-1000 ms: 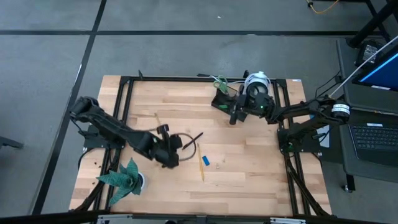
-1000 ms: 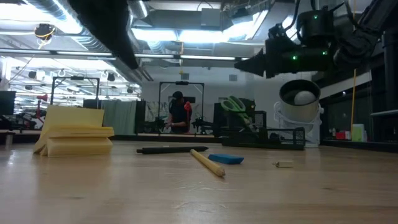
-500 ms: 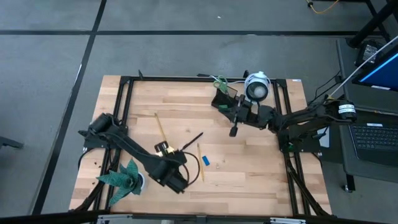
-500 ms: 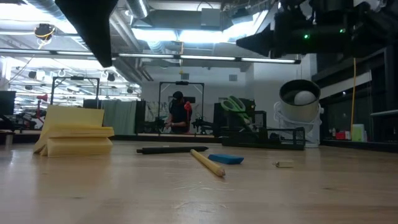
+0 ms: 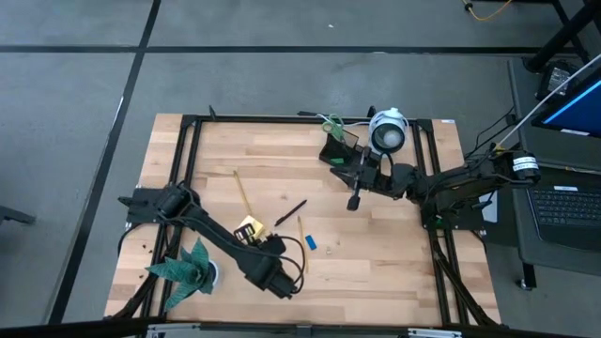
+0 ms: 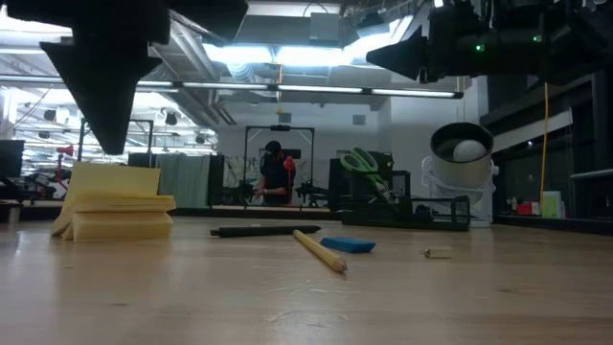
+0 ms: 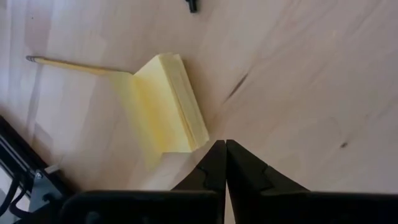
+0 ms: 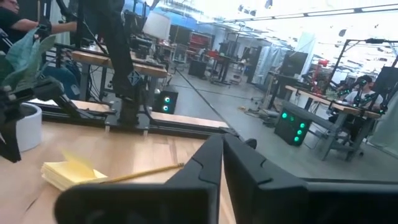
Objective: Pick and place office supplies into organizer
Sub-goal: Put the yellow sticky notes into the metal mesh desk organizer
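- High view: the organizer (image 5: pixel 336 150) sits at the far edge of the table, just beside a round white device (image 5: pixel 386 132), and the green-handled scissors (image 5: pixel 330 123) already stand in it. Those and a small green block look like the only items put away.
- The rest lies loose on the wood: the yellow sticky-note pad (image 5: pixel 248 228), the black pen (image 5: pixel 290 211), one pencil (image 5: pixel 241 191) to the far left of the pad, another pencil (image 5: pixel 302 242) near the small blue block (image 5: pixel 311 241), and a tiny piece (image 5: pixel 331 249) right of the block.
- The left gripper (image 5: pixel 279 282) hangs over the near part of the table, close to the pad; its wrist view shows the fingers (image 7: pixel 214 171) pressed together and holding nothing.
- The right gripper (image 5: pixel 354 200) hovers near the organizer, fingers (image 8: pixel 205 163) likewise closed on nothing.
- By my reckoning most of the job remains: six loose items to go.
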Robot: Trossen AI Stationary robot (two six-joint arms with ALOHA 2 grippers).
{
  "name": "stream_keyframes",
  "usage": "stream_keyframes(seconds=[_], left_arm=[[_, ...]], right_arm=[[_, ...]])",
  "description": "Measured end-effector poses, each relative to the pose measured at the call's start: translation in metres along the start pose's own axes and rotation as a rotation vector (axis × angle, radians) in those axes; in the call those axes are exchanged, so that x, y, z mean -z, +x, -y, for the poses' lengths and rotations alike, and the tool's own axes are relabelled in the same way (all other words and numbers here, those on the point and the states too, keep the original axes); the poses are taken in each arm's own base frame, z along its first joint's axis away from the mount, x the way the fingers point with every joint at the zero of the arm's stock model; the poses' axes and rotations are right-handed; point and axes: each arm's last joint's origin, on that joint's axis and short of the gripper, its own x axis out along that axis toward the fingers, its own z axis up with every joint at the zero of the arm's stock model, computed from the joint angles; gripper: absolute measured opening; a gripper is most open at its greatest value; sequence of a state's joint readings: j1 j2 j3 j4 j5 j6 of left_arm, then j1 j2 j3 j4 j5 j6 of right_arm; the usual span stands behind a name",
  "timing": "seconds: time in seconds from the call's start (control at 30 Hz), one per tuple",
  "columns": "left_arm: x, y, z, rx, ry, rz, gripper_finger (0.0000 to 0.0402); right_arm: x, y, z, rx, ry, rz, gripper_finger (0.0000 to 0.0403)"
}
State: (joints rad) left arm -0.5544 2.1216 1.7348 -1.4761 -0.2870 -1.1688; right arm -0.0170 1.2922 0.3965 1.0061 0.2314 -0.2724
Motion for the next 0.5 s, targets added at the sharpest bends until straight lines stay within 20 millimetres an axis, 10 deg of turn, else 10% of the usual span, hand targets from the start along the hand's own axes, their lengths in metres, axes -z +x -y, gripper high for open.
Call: stream_keyframes(seconds=[0.5], left_arm=[[-0.003, 0.0, -0.001, 0.0, -0.099, 0.006, 0.0099]], right_arm=[[-0.003, 0.002, 0.012, 0.054, 0.004, 0.044, 0.0027]])
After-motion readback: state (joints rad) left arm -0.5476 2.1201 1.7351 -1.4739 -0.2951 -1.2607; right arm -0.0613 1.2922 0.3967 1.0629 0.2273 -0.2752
